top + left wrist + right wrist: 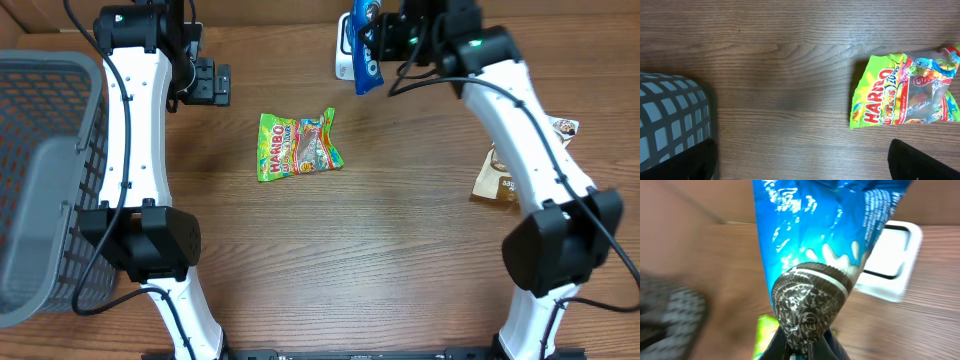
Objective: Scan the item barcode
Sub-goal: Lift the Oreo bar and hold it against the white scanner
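The right arm (520, 130) is extended to the far tabletop (400, 250) edge, the right fingers (776, 351) clenched on a glossy blue Oreo packet (366, 55) printed with a cookie, held over the white scanner (343, 45); the left fingers (920, 165) are released

Even, fairly bright light from above gives the wooden table (400, 250) only soft shadows beside the arms (140, 130), while the gummy bag (907, 90) shows glare on its clear window, and in the right wrist view the close blue cookie packet (810, 245) glints and everything behind it blurs.
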